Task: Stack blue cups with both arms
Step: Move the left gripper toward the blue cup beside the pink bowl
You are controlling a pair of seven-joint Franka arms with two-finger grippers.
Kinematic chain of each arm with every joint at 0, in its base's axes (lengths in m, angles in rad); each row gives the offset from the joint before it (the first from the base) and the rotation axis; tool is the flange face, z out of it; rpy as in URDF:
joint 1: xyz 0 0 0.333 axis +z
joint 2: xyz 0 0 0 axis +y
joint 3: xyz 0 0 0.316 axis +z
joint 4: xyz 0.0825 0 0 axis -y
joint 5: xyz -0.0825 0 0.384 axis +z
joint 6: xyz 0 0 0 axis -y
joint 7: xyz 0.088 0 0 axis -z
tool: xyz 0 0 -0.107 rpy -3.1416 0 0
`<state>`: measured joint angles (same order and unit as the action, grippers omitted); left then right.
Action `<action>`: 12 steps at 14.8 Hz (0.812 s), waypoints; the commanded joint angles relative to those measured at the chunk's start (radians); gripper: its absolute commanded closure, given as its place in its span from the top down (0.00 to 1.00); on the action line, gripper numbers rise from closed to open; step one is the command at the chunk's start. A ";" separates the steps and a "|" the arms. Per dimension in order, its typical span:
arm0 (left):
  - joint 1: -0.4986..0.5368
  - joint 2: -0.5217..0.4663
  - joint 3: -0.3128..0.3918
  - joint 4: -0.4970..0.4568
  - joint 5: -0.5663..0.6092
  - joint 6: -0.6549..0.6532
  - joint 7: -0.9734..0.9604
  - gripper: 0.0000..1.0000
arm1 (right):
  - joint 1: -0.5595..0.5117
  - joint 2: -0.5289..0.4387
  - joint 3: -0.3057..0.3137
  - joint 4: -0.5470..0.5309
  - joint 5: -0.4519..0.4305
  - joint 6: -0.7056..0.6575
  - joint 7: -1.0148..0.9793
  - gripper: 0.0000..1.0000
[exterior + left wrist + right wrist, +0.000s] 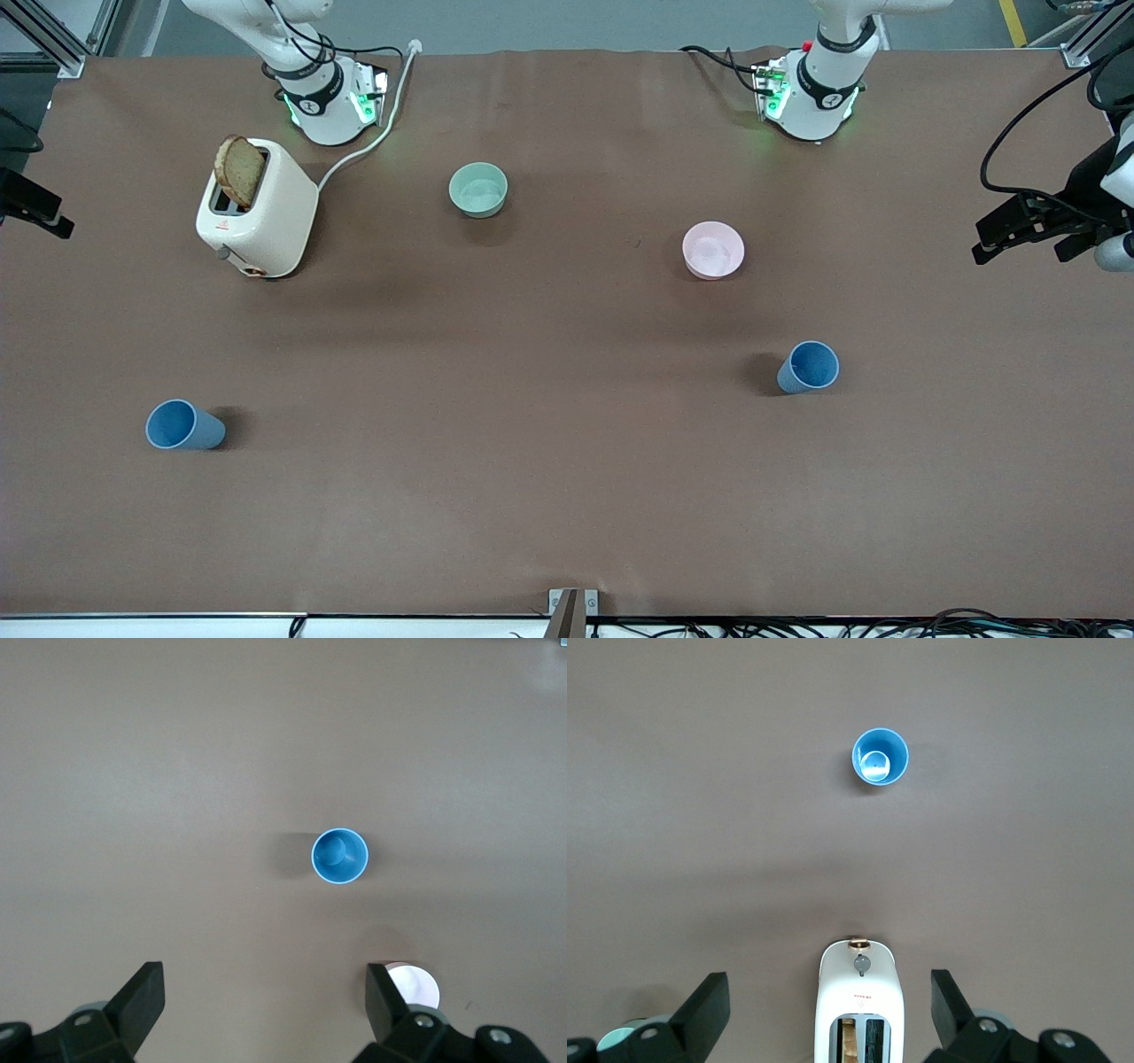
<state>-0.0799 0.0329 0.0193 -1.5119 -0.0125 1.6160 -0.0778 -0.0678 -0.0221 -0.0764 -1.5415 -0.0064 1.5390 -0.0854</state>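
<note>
Brown matte covering spreads over the whole table [567, 496], and we see almost nothing on its half nearer the front camera; the task seems to be at its very start, since both blue cups stand upright and well apart, none is held.

One blue cup [183, 425] stands at about 8 o'clock of the front view, toward the right arm's end, nearer the camera than the toaster [257, 211] with its slice of bread [239, 170]; the other blue cup [808, 367] stands at about 4 o'clock, toward the left arm's end, nearer the camera than the pink bowl [713, 250]. The mint-green bowl [478, 190] sits at about 12 o'clock, between the two bases.

We find the left gripper [266, 992] high over the table near the pink bowl, its fingers spread wide and holding nothing, with its cup [339, 855] ahead of them; the right gripper [830, 997] hangs over the toaster [858, 1010], also released, with its cup [880, 756] ahead (both arms look ready, not waiting).

In our judgement the next move calls for each arm to descend on its own cup and close on the wall; the open middle gives good room for bringing them together. The toaster and its cord [372, 133] are the obstacles for the right arm; the pink bowl is near the path of the left one.
</note>
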 commanded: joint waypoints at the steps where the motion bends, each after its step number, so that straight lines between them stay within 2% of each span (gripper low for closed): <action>1: 0.003 0.001 -0.009 0.021 0.016 -0.002 0.015 1.00 | -0.009 0.005 0.006 0.012 -0.003 -0.011 0.006 1.00; 12: -0.005 0.031 -0.010 0.032 0.005 -0.002 0.021 1.00 | -0.009 0.005 0.006 0.012 -0.003 -0.011 0.009 1.00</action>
<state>-0.0853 0.0498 0.0140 -1.4955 -0.0125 1.6160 -0.0777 -0.0678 -0.0221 -0.0764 -1.5416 -0.0064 1.5390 -0.0854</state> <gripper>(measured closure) 0.000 0.000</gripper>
